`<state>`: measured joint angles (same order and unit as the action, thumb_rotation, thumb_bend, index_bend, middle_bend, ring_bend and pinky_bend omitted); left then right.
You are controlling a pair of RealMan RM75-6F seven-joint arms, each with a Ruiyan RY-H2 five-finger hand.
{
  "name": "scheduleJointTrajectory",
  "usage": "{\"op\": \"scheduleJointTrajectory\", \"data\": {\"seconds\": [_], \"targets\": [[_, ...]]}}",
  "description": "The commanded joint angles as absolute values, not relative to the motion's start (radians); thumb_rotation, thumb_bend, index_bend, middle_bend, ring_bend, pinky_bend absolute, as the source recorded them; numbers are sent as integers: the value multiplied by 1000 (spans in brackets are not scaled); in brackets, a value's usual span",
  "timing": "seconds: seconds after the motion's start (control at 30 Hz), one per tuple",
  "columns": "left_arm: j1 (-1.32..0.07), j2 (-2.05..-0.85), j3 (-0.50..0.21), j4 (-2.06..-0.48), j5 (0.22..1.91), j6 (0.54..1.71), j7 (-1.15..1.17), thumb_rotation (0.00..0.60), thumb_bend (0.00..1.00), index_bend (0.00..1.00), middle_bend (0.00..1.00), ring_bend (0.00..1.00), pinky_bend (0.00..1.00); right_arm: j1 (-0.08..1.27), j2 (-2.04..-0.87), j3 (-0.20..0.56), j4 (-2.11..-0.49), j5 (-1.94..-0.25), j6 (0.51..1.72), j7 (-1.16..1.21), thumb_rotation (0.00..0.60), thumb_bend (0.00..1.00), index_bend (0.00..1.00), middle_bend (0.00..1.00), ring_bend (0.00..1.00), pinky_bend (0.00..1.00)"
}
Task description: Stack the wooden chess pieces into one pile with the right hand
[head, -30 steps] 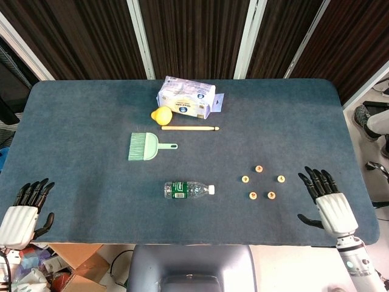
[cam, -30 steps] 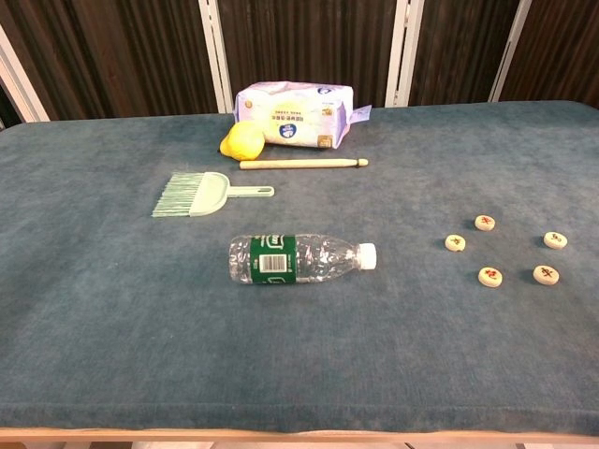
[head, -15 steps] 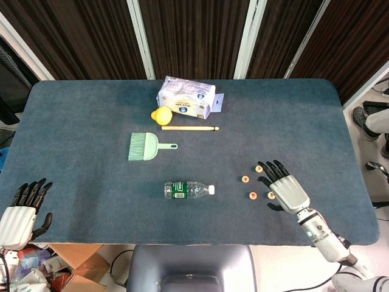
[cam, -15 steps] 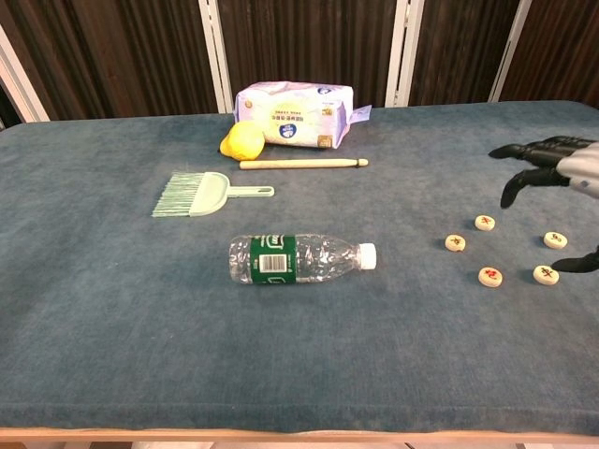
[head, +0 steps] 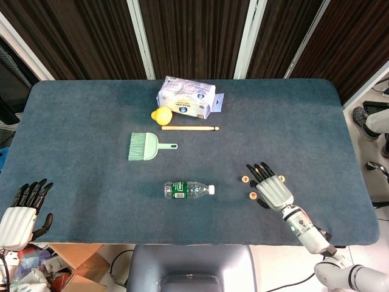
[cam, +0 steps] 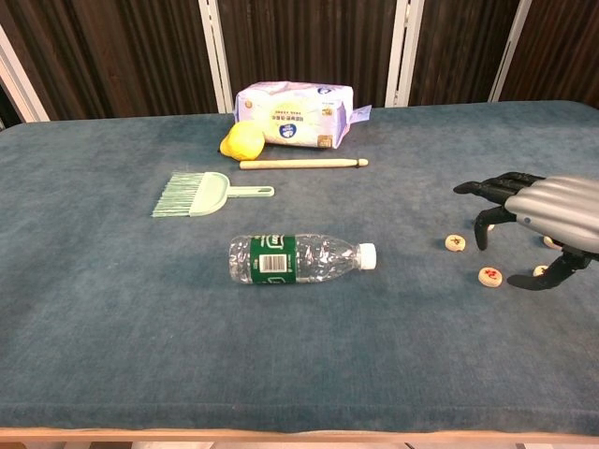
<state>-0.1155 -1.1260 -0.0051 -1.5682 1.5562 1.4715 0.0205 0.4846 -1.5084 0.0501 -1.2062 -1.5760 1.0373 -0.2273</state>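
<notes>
Small round wooden chess pieces lie at the table's right front. In the head view I see one piece (head: 244,179), a second (head: 253,195) and a third (head: 281,178); others are hidden under my right hand (head: 271,187). That hand hovers over the cluster, fingers spread, palm down, holding nothing. The chest view shows the same right hand (cam: 540,210) above the pieces, with one piece (cam: 455,243) and another (cam: 489,276) lying just left of it. My left hand (head: 22,211) rests open at the table's near left corner.
A plastic water bottle (head: 188,189) lies on its side left of the pieces. Farther back are a green brush-dustpan (head: 146,147), a wooden stick (head: 189,128), a yellow lemon (head: 161,114) and a tissue pack (head: 186,97). The table's right edge (head: 358,164) is close.
My right hand has moved from the table's right edge leftward over the chess pieces, now covering some of them. The left hand has stayed put.
</notes>
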Motion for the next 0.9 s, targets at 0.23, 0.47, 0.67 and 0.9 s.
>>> {"op": "scheduleJointTrajectory", "data": {"seconds": [0.23, 0.47, 0.67, 0.9], "targets": [[-116, -1127, -5, -1566, 1560, 1473, 29, 600, 496, 0, 0, 0, 0, 495, -1531, 33, -1178, -1562, 1026, -217, 600, 429, 537, 0, 0, 0], [-114, -1127, -5, -1566, 1562, 1477, 33, 600, 497, 0, 0, 0, 0, 507, -1541, 24, -1170, -1554, 1013, -216, 600, 447, 552, 0, 0, 0], [-115, -1127, -6, -1565, 1558, 1474, 33, 600, 497, 0, 0, 0, 0, 511, -1544, 21, -1169, -1538, 1005, -227, 600, 470, 559, 0, 0, 0], [-115, -1126, -5, -1566, 1559, 1473, 31, 600, 497, 0, 0, 0, 0, 518, -1547, 19, -1177, -1518, 990, -240, 600, 475, 559, 0, 0, 0]]}}
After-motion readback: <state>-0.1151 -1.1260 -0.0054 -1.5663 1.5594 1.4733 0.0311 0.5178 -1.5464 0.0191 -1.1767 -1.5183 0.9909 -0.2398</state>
